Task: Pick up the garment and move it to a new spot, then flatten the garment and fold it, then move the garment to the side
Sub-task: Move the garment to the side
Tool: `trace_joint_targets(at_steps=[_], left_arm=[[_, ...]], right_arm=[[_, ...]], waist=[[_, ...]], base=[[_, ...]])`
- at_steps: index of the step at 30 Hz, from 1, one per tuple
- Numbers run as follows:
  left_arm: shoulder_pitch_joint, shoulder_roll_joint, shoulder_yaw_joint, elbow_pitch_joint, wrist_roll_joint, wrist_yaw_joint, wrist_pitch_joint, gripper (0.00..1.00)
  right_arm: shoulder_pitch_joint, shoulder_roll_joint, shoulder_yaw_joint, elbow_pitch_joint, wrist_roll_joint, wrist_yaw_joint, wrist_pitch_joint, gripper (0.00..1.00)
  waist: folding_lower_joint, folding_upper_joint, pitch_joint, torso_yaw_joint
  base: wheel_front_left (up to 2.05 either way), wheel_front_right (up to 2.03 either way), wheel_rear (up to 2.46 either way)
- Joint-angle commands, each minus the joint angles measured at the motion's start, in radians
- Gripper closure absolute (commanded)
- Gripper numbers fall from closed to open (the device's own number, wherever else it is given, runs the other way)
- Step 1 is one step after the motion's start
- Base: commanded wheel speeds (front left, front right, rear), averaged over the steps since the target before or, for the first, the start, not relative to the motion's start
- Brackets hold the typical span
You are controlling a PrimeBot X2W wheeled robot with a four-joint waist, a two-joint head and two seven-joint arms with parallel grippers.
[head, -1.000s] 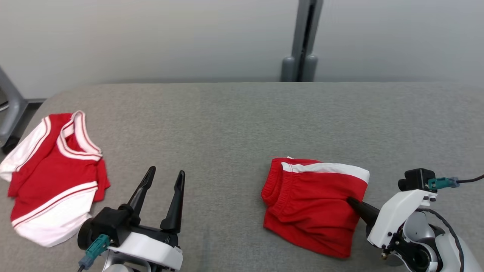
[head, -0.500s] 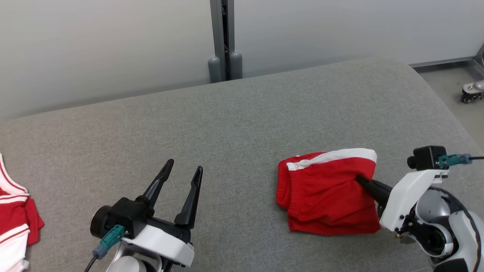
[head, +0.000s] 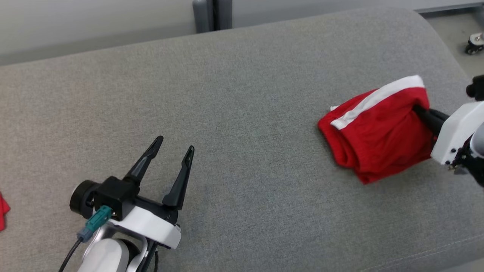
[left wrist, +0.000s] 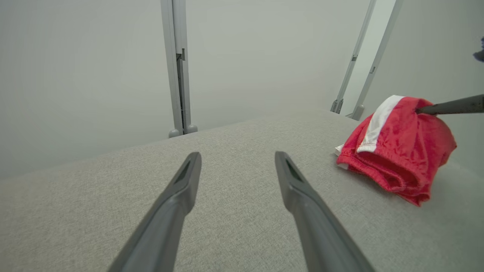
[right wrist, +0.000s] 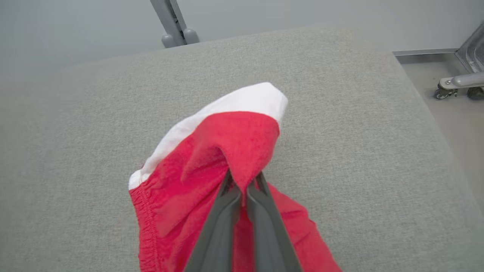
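Red garment (head: 378, 139) with white side stripe and gathered elastic waistband, folded into a rumpled bundle. Lying at three o'clock in the head view, waistband toward nine o'clock, stripe toward twelve. Three o'clock edge lifted into a peak.

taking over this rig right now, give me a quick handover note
The left gripper is open and empty, over the grey padded surface.
The right gripper is shut on the red shorts, pinching a fold near the white stripe.
The shorts sit near the surface's right end: the pinched part is raised, the lower edge is on the surface.
Done: they look folded.
Left: set them down at the side, then release.
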Motion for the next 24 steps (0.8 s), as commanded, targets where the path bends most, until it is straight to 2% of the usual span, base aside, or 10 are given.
trace_joint_targets(at_steps=[1,8,14,15,16,17,24], left_arm=[[-0.023,0.008,0.005,-0.008,0.005,0.005,0.002,0.0],[-0.049,0.028,0.001,-0.062,0.016,0.012,0.037,0.0],[-0.055,0.03,-0.001,-0.069,0.008,0.017,0.038,0.0],[-0.055,0.028,-0.002,-0.067,0.006,0.017,0.037,0.0],[-0.055,0.027,-0.002,-0.066,0.005,0.017,0.035,0.0],[-0.058,0.025,-0.004,-0.061,0.004,0.018,0.031,0.0],[-0.047,0.012,0.001,-0.046,-0.01,0.027,0.005,0.0]], right_arm=[[-0.017,-0.007,0.003,0.008,0.01,0.0,-0.009,1.0],[-0.194,-0.073,0.029,0.173,-0.006,0.0,-0.059,1.0],[-0.294,-0.073,0.037,0.337,-0.07,0.0,-0.064,0.98],[-0.303,-0.067,0.039,0.354,-0.079,0.0,-0.069,0.73],[-0.311,-0.063,0.042,0.374,-0.086,0.0,-0.073,0.24],[-0.319,-0.057,0.047,0.404,-0.092,0.0,-0.082,0.0],[-0.342,-0.063,0.084,0.458,-0.132,0.0,-0.131,0.0]], waist=[[0.0,-0.0001,0.042,-0.007],[0.0,-0.0001,0.117,-0.007],[0.0,-0.0001,0.13,-0.003],[0.0,-0.0001,0.129,-0.001],[0.0,-0.0001,0.128,0.001],[0.0,-0.0001,0.123,0.005],[0.0,-0.0001,0.078,0.017]], base=[[0.0,0.0,0.0],[0.0,0.0,0.0],[0.0,0.0,0.0],[0.0,0.0,0.0],[0.0,0.0,0.0],[0.0,0.0,0.0],[0.0,0.0,0.0]])
